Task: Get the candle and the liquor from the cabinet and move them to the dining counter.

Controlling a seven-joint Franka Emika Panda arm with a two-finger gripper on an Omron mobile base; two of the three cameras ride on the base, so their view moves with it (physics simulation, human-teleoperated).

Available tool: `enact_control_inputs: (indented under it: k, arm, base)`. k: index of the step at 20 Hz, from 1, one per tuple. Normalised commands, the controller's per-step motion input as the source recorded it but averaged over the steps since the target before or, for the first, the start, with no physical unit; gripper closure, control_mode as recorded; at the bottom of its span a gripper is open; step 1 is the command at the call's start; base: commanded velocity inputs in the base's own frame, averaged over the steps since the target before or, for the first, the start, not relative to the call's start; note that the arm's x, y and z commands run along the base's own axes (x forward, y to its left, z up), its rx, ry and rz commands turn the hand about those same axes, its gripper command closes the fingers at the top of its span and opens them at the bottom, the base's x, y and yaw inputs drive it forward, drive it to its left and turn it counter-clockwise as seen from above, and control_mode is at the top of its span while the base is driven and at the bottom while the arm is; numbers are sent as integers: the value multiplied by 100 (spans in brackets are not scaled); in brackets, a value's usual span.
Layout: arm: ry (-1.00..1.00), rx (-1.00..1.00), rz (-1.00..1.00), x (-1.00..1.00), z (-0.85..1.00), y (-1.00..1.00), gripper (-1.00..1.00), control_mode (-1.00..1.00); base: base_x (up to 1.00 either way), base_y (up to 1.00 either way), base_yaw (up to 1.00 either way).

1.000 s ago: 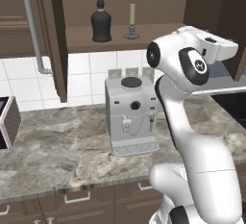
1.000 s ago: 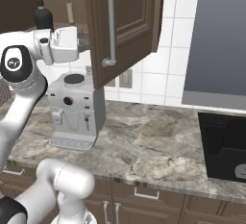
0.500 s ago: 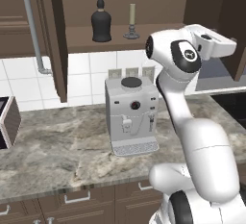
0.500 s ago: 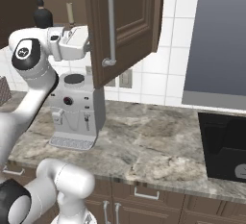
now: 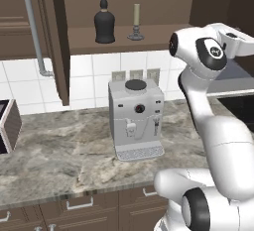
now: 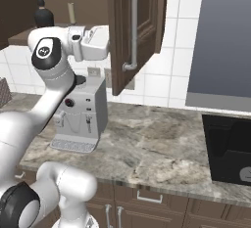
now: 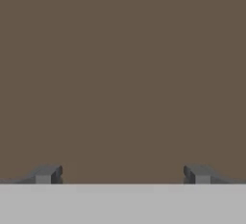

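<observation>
The cabinet point(image 5: 54, 51) hangs open above the worktop, and both things stand on its low shelf. The liquor point(image 5: 104, 22) is a squat black bottle, with the candle point(image 5: 135, 23) in its grey holder just to its right. From the other side the liquor point(image 6: 43, 14) and the candle point(image 6: 71, 13) show at the upper left. My white hand point(image 6: 94, 43) is level with that shelf, to the right of the candle and close to the open right door point(image 6: 137, 26). The gripper point(image 7: 122, 175) is open wide and empty, facing a plain brown surface.
A grey coffee machine point(image 5: 135, 118) stands on the marble worktop point(image 5: 59, 150) under the shelf. The left door's silver bar handle point(image 5: 32, 27) hangs at the upper left. A black sink point(image 6: 228, 148) lies to the right, beneath a grey panel point(image 6: 225, 41).
My hand has shifted to the right along the shelf's height, toward the right door, and the elbow has risen. The jaws stayed open; the liquor and the candle have not moved.
</observation>
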Motion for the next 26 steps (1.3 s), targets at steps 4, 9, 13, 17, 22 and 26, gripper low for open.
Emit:
enact_control_inputs:
  k: [4, 9, 13, 17, 22, 26]
  arm:
    - [0, 0, 0, 0, 0, -62, -100, -100]
    - [1, 0, 0, 0, 0, -55, -100, -100]
    - [0, 0, 0, 0, 0, -48, -100, -100]
    - [0, 0, 0, 0, 0, -15, -100, -100]
    - [0, 0, 0, 0, 0, 4, -100, -100]
    - [0, 0, 11, 0, 0, 50, -100, -100]
  base:
    - [0, 0, 0]
    - [0, 0, 0]
    - [0, 0, 0]
    - [0, 0, 0]
    - [0, 0, 0]
    - [0, 0, 0]
